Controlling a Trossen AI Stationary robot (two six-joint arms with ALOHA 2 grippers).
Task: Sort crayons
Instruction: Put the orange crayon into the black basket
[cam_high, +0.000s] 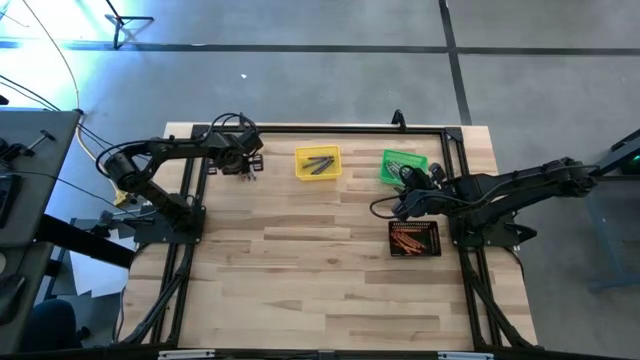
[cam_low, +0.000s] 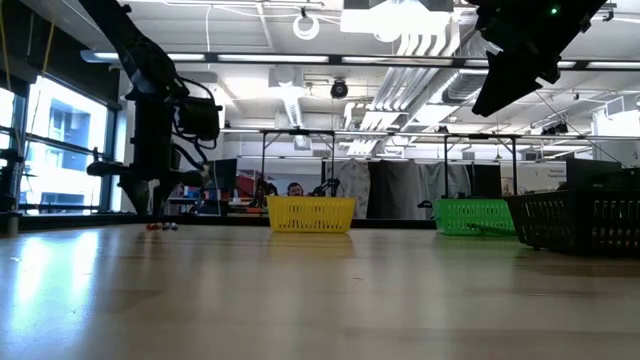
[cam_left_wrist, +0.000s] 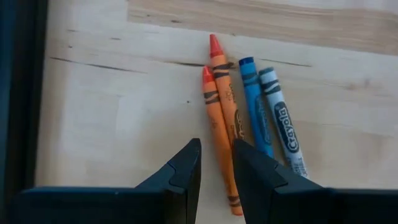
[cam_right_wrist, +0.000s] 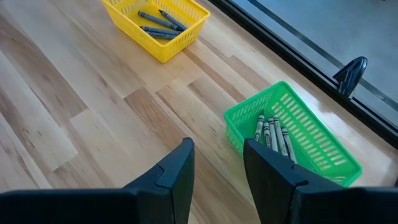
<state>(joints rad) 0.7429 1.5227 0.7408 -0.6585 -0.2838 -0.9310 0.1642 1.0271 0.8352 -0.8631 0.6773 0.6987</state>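
Fingers (cam_left_wrist: 186, 171) of the left gripper (cam_left_wrist: 216, 163) stand a narrow gap apart, holding nothing, and hover over the lower part of one orange crayon (cam_left_wrist: 219, 143), which shows in the slot between them at the bottom middle of the left wrist frame. Beside it lie a second orange crayon (cam_left_wrist: 224, 93), a blue one (cam_left_wrist: 254, 102) and a grey one (cam_left_wrist: 281, 118), all four flat on the wood table (cam_left_wrist: 112, 106) and nearly parallel, neighbours touching or just apart. Their long axes run up the frame with a slight lean to the left, the orange tips toward the top. In the high view this cluster sits at the upper left, by the left gripper (cam_high: 243, 160).

Judging by their look, the crayons are light, stiff wax sticks in paper sleeves: easy to lift, but they can roll, and may snap if squeezed hard. The best hold seems to be across the middle of the sleeve, jaws set square to the long axis. With the neighbours so close, one finger may nudge or catch a second stick.

Right gripper (cam_right_wrist: 217, 163) hangs over bare table at the right of the high view, fingers parted and empty, near the green bin (cam_right_wrist: 292, 124), which holds grey crayons. The yellow bin (cam_right_wrist: 158, 25) holds blue-grey ones; the black bin (cam_high: 415, 240) holds orange ones
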